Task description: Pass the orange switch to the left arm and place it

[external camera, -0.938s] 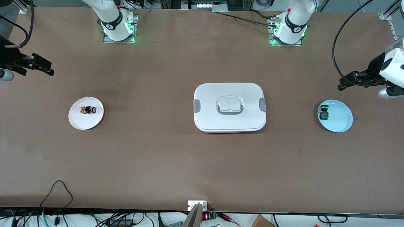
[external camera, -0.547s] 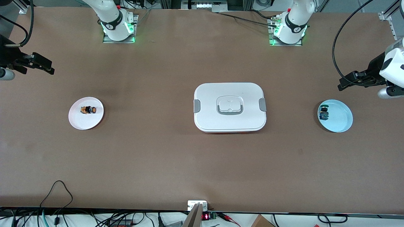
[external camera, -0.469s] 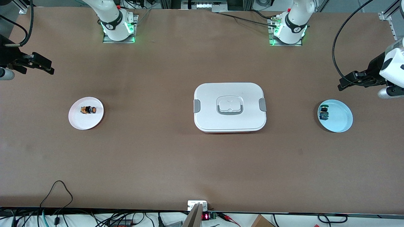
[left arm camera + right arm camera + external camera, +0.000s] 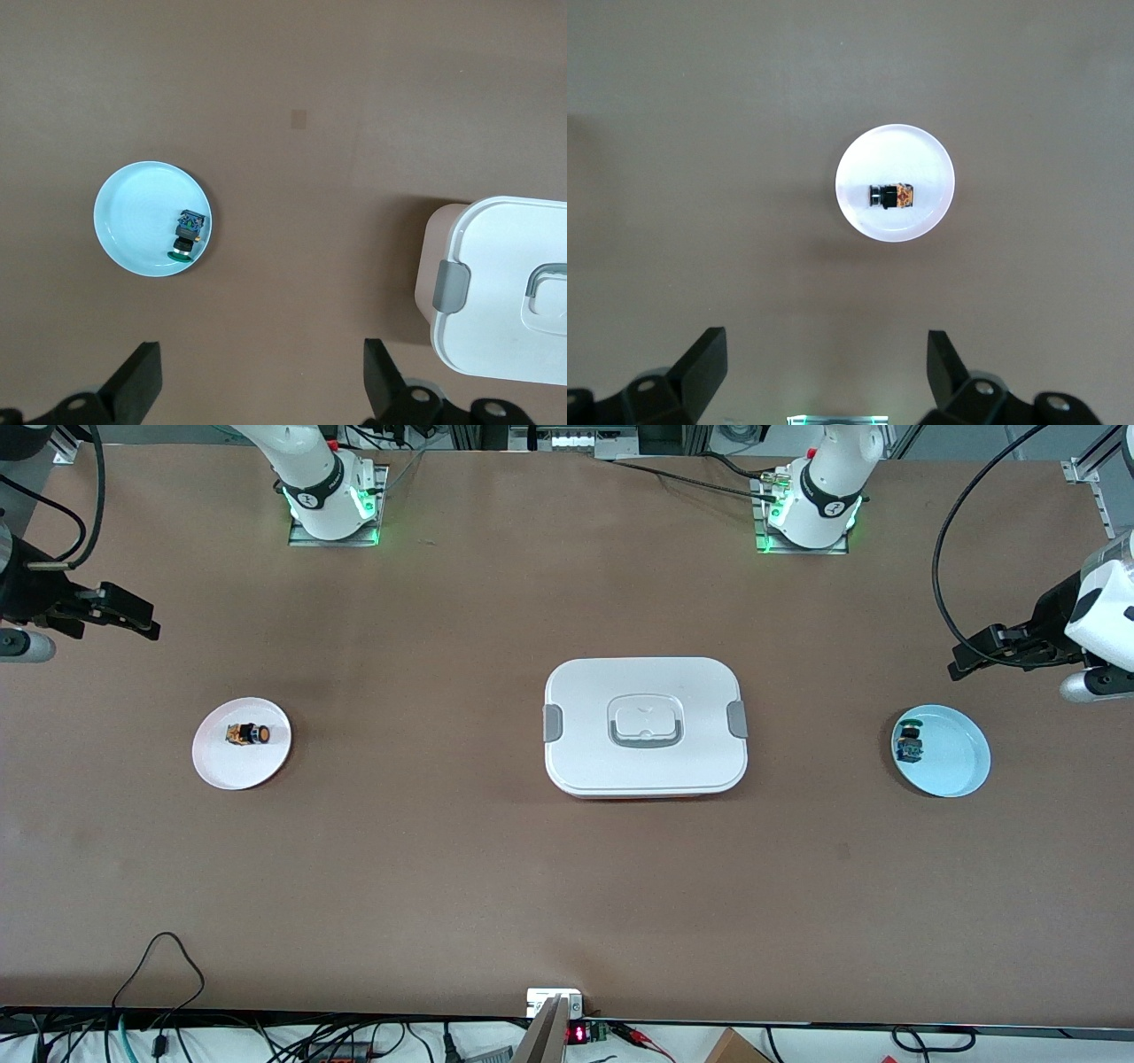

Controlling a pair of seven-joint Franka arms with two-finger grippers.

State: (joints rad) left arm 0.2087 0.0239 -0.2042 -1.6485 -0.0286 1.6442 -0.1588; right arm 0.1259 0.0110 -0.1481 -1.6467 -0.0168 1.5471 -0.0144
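Since the earlier front view, only the right hand (image 4: 133,622) has shifted: it sits slightly lower and a touch more inward at the upper left edge of the frame, while the left hand (image 4: 974,657) at the upper right edge and everything on the tabletop (image 4: 532,886) lie as before. Nearest the front camera the brown tabletop is bare surface. In the middle band of the frame stand three things in a row. The first is one white plate (image 4: 221,766) at middle left carrying the one orange switch (image 4: 247,734), which lies on its side with its black cap toward the box. The second is one white lidded box (image 4: 645,726) at the centre, with two grey side clips and a grey-rimmed handle. The third is one pale blue plate (image 4: 952,753) at middle right carrying one blue switch with a green cap (image 4: 908,745) near its rim on the box's side. Higher in the frame hang the two hands, each up in the air over bare tabletop near its own plate, neither touching anything. In the right wrist view the two black fingers (image 4: 700,363) stand wide apart and hold nothing. The left wrist view shows the same: fingers (image 4: 142,381) spread wide and empty. Along the top edge stand the two arm bases, one (image 4: 328,500) at upper left and one (image 4: 815,509) at upper right.
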